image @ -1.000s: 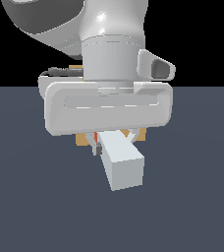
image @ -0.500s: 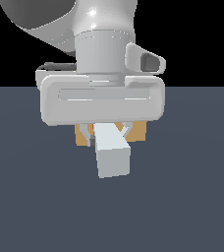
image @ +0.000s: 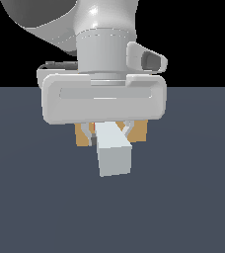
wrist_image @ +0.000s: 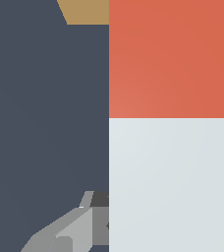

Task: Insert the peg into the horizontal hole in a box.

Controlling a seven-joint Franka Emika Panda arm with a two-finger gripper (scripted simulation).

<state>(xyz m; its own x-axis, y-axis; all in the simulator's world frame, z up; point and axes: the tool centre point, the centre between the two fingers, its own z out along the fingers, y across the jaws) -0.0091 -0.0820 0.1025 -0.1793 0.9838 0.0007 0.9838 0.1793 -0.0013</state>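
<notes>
Gripper (image: pixel 108 129): clenched on peg (wrist_image: pixel 167 123) | change: peg swung straighter toward box (image: pixel 140 131) | hole: hidden | status: alignment improving, insertion pending

From my station the peg (image: pixel 113 150) reads as smooth, matt stuff, like painted plastic: its pale grey-white length has a faint soft sheen, its red end (wrist_image: pixel 167 59) is flat and unmarked. Behind the peg, the box (image: pixel 140 131) looks like plain tan board, dull and without grain. Above the peg, the pincer (image: pixel 109 131) housing is glossy light-grey plastic with soft highlights. Under the peg, the desk (image: pixel 193 197) is an even, matt slate-blue.
</notes>
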